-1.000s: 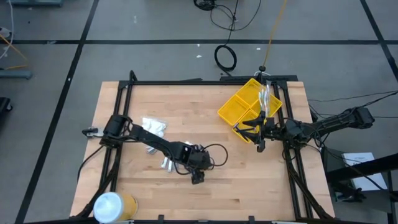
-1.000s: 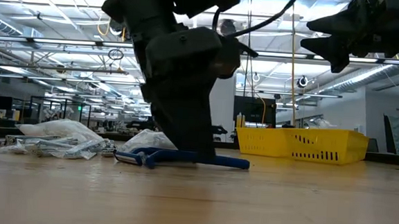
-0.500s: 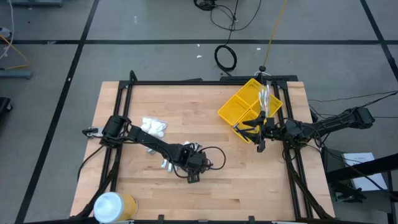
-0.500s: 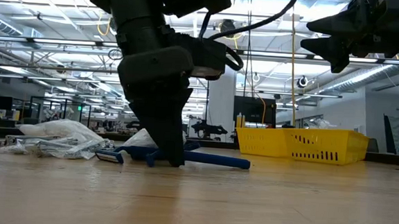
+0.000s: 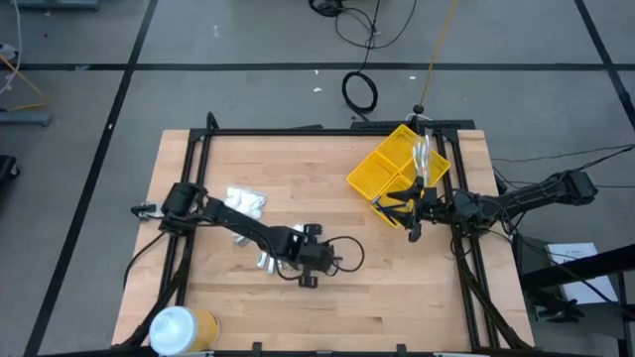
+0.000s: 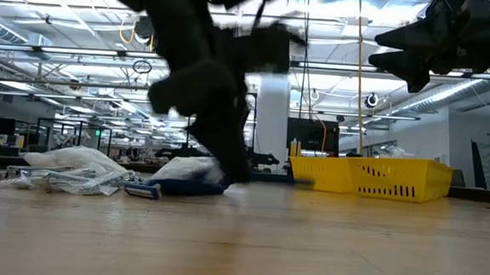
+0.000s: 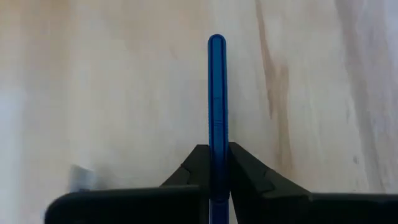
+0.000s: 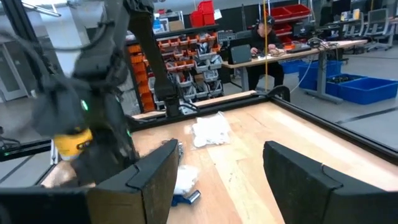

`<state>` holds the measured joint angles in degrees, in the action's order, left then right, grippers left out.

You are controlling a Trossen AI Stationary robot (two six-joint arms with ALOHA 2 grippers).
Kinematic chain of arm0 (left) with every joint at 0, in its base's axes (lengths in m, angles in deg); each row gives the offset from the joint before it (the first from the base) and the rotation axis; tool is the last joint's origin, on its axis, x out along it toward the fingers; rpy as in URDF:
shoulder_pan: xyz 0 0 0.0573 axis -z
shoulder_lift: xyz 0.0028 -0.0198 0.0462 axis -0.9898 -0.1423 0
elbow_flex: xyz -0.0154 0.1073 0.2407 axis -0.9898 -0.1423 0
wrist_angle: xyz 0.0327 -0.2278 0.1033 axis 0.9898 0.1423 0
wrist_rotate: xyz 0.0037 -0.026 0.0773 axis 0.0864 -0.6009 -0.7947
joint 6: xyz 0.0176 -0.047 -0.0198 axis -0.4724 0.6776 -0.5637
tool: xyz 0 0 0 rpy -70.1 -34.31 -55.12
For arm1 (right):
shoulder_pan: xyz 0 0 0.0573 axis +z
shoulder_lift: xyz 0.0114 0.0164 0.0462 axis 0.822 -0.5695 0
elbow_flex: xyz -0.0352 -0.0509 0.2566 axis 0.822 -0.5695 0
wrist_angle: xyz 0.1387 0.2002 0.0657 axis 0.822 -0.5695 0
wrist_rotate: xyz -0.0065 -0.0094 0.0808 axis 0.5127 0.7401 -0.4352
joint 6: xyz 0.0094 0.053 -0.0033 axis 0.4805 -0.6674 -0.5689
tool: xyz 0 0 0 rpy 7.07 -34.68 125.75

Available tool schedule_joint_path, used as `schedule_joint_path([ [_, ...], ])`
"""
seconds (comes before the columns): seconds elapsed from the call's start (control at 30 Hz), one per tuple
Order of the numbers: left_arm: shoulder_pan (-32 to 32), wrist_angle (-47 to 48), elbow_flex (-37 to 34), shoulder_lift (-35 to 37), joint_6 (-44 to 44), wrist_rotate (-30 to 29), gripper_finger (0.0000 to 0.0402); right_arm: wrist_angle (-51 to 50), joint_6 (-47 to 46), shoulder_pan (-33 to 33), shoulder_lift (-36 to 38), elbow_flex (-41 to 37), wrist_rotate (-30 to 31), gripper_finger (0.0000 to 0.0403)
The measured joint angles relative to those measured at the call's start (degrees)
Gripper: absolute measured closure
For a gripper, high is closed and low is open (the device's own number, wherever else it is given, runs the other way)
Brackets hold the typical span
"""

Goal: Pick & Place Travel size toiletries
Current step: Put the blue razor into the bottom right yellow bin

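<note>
A thin dark blue stick [image 7: 216, 93] lies over the wood table's middle, and my left gripper [image 5: 308, 279] is shut on it. In the low view another blue stick's pale head [image 6: 144, 191] rests on the table left of the blurred left arm. Behind it lie other travel size toiletries: white packets [image 5: 245, 201] and small silvery tubes [image 5: 266, 260] flat on the table. My right gripper [image 8: 217, 186] hangs open and empty above the near part of the yellow bin [image 5: 397, 164]. My left gripper pinches the blue stick's narrow shaft [image 7: 216, 140] between its two fingers [image 7: 244, 171], one on each long side. The fingers come from above, pointing down. The stick's free end [image 7: 216, 40] runs out past the fingers; the gripper hides the rest.
The yellow compartmented bin [image 6: 370, 175] stands at the far right, with several pale items in one compartment. A big white-and-yellow cylinder [image 5: 179, 329] stands at the near left corner. Bare wood lies between the pile and the bin. A person sits at a desk in the room beyond.
My left gripper has come down over the blue stick, turned about and shut on it. It now shows blurred in motion. The stick's end toward the bin has risen a little while the other blue stick's pale head stays on the table.
</note>
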<state>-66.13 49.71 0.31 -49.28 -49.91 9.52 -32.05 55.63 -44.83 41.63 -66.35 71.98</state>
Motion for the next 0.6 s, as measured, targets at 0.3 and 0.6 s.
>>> schedule_joint_path([
  [0.3, -6.34, -18.16, -6.33, 9.98, -10.91, 0.55, 0.0385, -1.22, 1.22, 0.00, 0.02, 0.02, 0.11, 0.0181],
  [0.6, -16.41, -67.40, -23.23, 10.54, -7.85, 20.50, 0.0384, -3.25, -1.85, 0.00, -5.35, 0.04, 1.32, 0.0181],
])
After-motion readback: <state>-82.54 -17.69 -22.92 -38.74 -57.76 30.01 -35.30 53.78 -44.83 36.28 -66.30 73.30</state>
